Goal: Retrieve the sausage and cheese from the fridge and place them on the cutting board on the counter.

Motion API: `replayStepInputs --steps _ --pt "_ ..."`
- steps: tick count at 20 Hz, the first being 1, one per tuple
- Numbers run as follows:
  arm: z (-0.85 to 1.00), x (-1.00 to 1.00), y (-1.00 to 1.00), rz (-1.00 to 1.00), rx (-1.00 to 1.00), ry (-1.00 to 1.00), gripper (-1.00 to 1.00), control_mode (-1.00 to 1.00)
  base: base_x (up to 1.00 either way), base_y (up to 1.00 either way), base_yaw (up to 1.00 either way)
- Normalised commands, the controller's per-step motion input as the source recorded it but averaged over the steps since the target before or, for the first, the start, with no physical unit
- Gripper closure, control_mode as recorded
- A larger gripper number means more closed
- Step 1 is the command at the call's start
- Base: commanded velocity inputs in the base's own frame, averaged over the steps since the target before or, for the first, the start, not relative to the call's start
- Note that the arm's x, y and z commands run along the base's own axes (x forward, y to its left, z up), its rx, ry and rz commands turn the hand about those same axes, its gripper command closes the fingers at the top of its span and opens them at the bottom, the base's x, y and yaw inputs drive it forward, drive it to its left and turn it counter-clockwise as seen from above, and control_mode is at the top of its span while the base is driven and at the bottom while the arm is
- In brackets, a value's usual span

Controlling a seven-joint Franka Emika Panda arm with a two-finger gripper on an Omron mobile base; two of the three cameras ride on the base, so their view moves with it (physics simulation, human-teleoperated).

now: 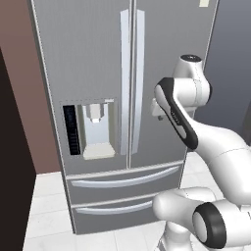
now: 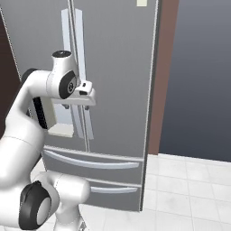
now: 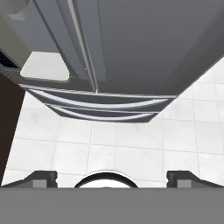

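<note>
The grey fridge [image 1: 98,59] stands right in front of me with both doors shut, its long vertical handles [image 1: 131,78] meeting at the middle. The sausage and the cheese are hidden behind the doors. The cutting board and the counter are out of view. My gripper [image 1: 158,110] hangs close before the right door, level with the water dispenser [image 1: 95,128] and just right of the handles, pointing down. In the hand view the fingertips [image 3: 42,177] stand wide apart, open, with nothing between them, looking down the fridge front [image 3: 131,48] at its two bottom drawers [image 3: 105,109].
A brown wall [image 1: 22,63] and a dark panel [image 1: 10,186] lie left of the fridge. A dark grey wall [image 2: 203,81] stands to its right. White tiled floor [image 2: 189,189] spreads in front and to the right.
</note>
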Motion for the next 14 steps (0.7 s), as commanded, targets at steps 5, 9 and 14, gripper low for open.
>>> replayStepInputs --steps 5,9,14 --pt "0.0 0.0 0.0 0.0 0.0 0.0 -1.0 1.0 0.0 0.0 0.0" --pt "0.0 0.0 0.0 0.0 0.0 0.0 -1.0 1.0 0.0 0.0 0.0" --pt "0.0 0.0 0.0 0.0 0.0 0.0 -1.0 1.0 0.0 0.0 0.0"
